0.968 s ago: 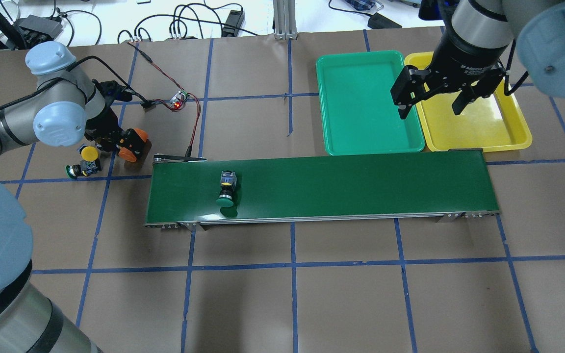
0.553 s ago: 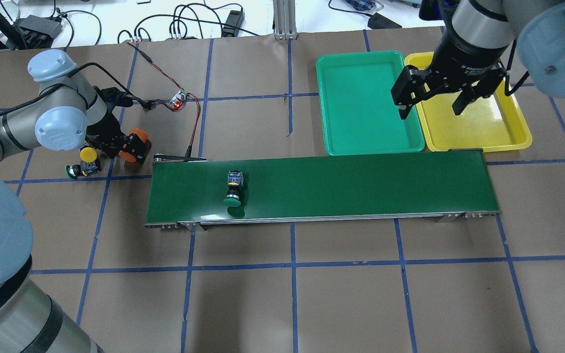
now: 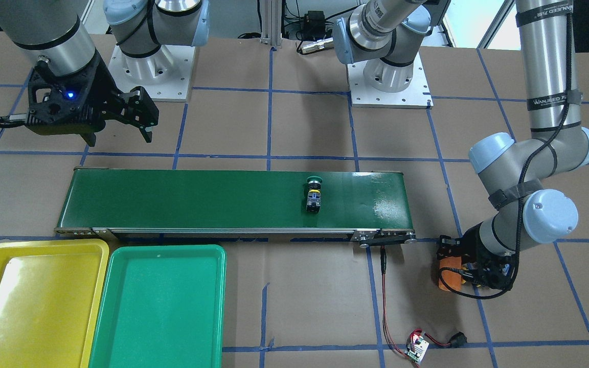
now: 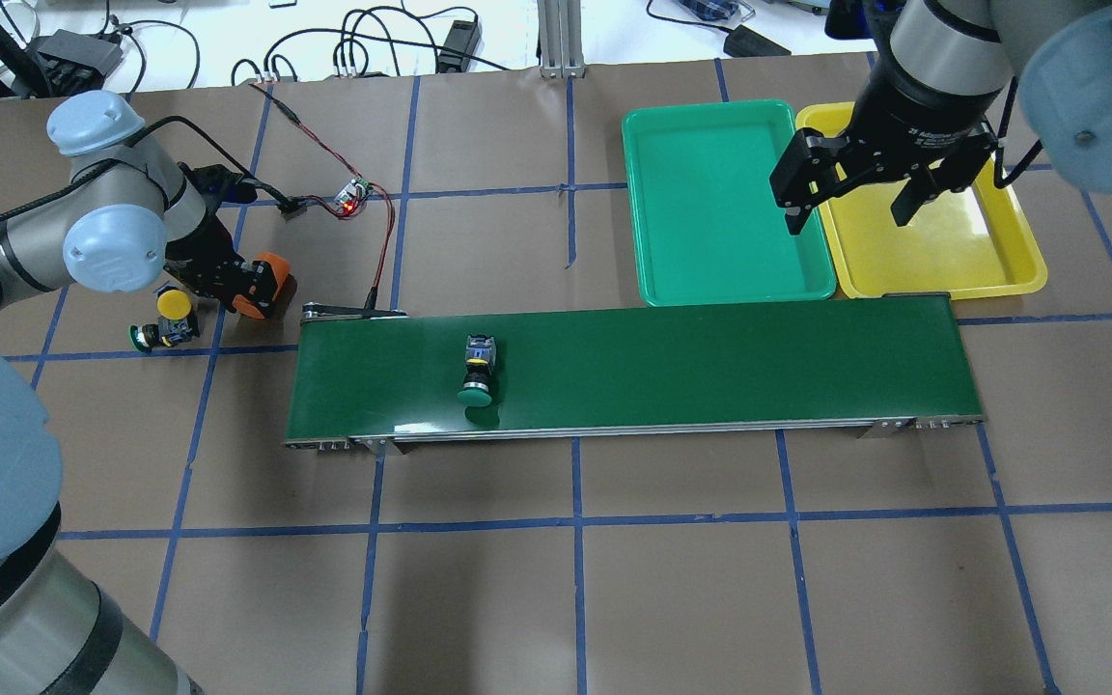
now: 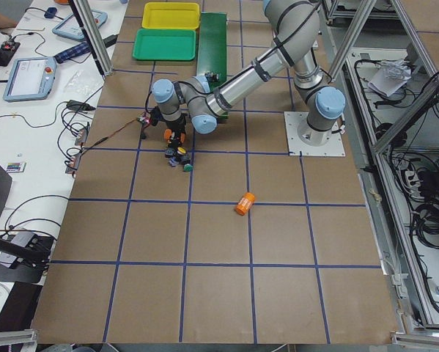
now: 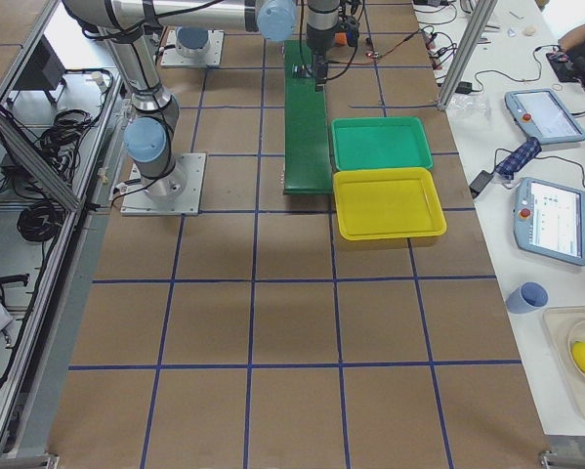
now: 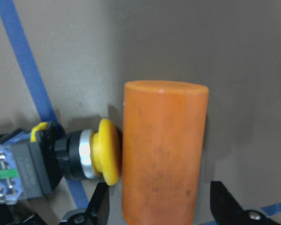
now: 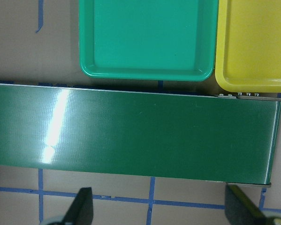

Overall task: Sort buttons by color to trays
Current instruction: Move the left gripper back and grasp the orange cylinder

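— So, which button sits nearest the robot?

— That one on the conveyor belt (image 4: 710,367), left of its middle. It's a green-capped button (image 4: 476,376) lying on its side, cap toward the robot's edge of the belt, and nothing is touching it.

— And the left gripper?

— Just past the belt's left end, low over the table (image 4: 614,579). The left gripper (image 4: 245,288) has its fingers (image 7: 99,204) either side of an orange cylinder (image 7: 163,150). The wrist camera shows a sliver of gap on both sides, so it's parted round the cylinder, not clamped on it.

— Any buttons over there?

— Three that I can make out. A yellow-capped button (image 7: 105,151) lies on its side with its cap right up against the cylinder. A second green-capped button (image 4: 143,337) and another yellow-capped one are just beside it, on the side away from the belt.

— And the trays?

— Farther back, beyond the belt's right half, the green tray (image 4: 710,208) and yellow tray (image 4: 942,251) lie side by side. The right gripper (image 4: 847,222) hangs high over the belt's right half, fingers spread wide, holding nothing.

— Anything behind that?

— A small circuit board (image 4: 353,196) with wires, back left.
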Robot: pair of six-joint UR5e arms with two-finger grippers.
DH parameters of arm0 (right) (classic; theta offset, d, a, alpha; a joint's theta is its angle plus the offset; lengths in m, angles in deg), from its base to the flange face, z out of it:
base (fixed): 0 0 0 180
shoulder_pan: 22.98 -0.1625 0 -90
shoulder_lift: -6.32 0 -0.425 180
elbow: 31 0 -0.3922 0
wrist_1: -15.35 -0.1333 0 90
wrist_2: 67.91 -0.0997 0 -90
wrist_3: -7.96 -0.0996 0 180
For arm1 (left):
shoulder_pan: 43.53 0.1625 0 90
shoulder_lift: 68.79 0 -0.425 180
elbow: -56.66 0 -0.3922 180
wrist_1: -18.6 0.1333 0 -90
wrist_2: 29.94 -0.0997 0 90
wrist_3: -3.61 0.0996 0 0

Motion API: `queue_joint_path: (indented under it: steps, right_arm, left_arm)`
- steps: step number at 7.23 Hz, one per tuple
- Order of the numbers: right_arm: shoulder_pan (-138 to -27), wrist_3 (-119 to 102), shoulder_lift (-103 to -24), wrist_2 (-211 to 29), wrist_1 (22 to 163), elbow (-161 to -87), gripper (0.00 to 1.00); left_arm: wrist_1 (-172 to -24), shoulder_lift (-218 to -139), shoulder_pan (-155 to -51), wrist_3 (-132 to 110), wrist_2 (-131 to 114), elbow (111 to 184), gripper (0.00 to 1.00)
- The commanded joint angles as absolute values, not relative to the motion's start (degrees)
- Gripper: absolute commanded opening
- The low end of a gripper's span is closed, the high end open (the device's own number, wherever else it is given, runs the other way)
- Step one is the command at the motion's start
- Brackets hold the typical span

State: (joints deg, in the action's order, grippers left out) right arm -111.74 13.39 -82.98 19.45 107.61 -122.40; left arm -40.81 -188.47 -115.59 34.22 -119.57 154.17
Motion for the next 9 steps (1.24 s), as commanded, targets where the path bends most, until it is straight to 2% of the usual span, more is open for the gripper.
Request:
queue_joint_path:
  steps: [1, 3, 6, 9]
  right_arm:
    - [-111.7, 13.4, -83.0, 19.5, 107.6, -122.4, 1.0]
    - [-111.7, 13.3, -82.9, 19.5, 107.6, -122.4, 1.0]
    - [-111.6, 13.3, -82.7, 19.4, 107.6, -122.4, 1.0]
    - [-111.6, 13.5, -82.7, 19.4, 107.6, -122.4, 1.0]
  left_arm:
    - [-41.9, -186.7, -115.1, 33.8, -119.7, 154.9, 0.0]
    - [-46.7, -182.3, -115.3, 35.0, -119.2, 155.0, 0.0]
    - [-52.3, -173.3, -116.5, 60.4, -119.0, 160.6, 0.0]
    - [-52.2, -168.0, -126.3, 79.3, -114.9, 164.0, 0.0]
